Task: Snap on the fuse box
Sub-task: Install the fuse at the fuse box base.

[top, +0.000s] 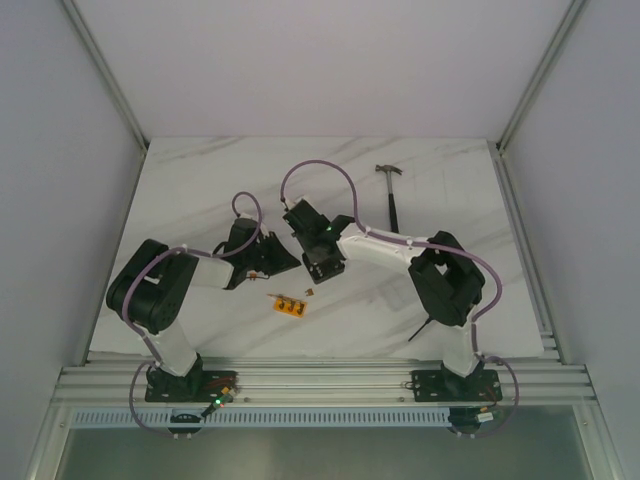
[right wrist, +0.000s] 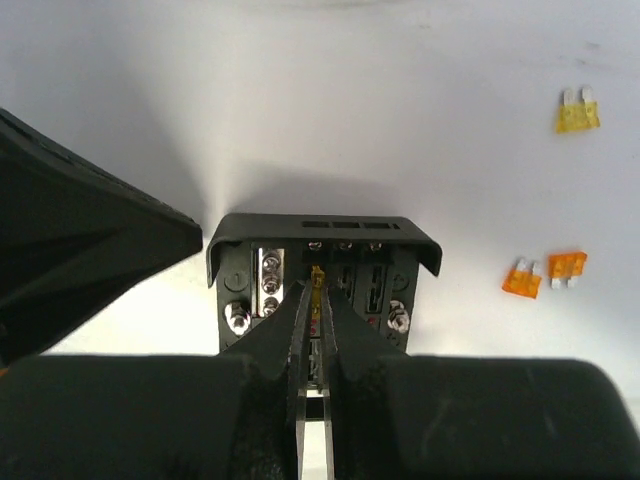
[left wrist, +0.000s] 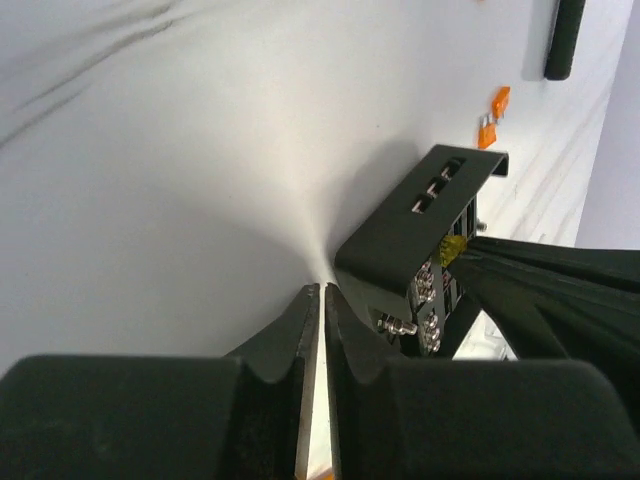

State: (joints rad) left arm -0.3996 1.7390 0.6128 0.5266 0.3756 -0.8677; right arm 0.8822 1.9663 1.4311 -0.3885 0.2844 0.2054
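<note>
Fuse box point(right wrist: 300, 228) sat mid-table point(right wrist: 400, 100) between the pincers. Right pincer point(right wrist: 318, 292), clamped on a small yellow fuse point(right wrist: 318, 275), was right at the box's slotted face, so it was the nearer one. Left pincer point(left wrist: 322, 295), just left of the box, had jaws together and apparently empty.

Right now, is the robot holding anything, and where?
The right gripper pinches a small yellow fuse by one end, at the fuse box. The left gripper holds nothing.
</note>
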